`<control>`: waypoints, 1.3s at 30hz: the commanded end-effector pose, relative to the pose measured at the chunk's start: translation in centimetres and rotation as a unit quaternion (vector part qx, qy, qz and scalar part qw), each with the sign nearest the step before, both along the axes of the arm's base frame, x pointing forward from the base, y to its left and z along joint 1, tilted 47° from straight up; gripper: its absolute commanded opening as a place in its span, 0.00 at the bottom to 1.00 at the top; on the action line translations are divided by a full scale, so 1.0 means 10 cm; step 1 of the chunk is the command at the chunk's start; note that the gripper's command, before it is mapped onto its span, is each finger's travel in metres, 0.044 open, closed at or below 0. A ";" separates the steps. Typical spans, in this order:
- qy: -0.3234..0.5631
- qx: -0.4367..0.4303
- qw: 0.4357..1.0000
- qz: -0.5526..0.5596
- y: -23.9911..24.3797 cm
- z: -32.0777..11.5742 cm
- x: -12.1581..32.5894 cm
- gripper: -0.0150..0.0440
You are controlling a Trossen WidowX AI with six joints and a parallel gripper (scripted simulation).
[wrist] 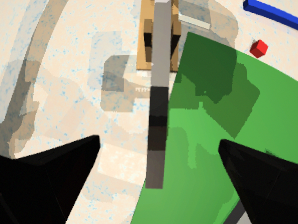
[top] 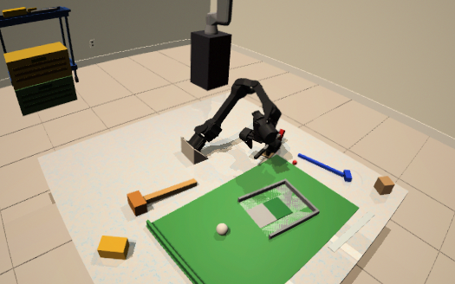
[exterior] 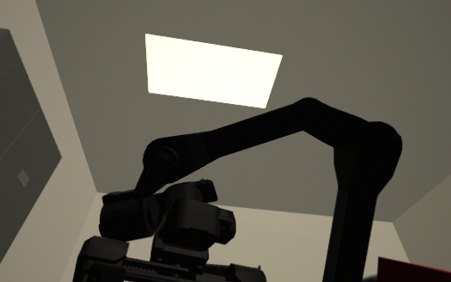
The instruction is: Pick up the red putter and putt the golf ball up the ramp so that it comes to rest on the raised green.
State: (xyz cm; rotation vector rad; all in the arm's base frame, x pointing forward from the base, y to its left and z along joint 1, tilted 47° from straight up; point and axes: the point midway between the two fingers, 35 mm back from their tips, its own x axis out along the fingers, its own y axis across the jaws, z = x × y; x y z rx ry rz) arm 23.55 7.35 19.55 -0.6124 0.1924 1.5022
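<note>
An orange mallet is seen lying flat on the pale mat, head toward the near left, and a yellow block is found close to the mat's near left corner. A blue hammer-like tool is laid out to the right, a small brown cube is placed beyond its head, and a tiny red cube is spotted by its handle end. Stacked yellow and green crates are parked before a blue cart, and a black pedestal is stood at the back
</note>
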 end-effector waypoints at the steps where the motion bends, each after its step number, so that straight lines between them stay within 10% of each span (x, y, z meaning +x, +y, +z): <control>1: 0.009 0.003 1.000 0.001 0.10 -0.10 0.00 1.00; 29: 0.008 0.004 1.000 0.001 0.32 -0.30 0.04 1.00; 39: 0.003 0.002 1.000 0.002 0.30 -0.27 0.05 0.56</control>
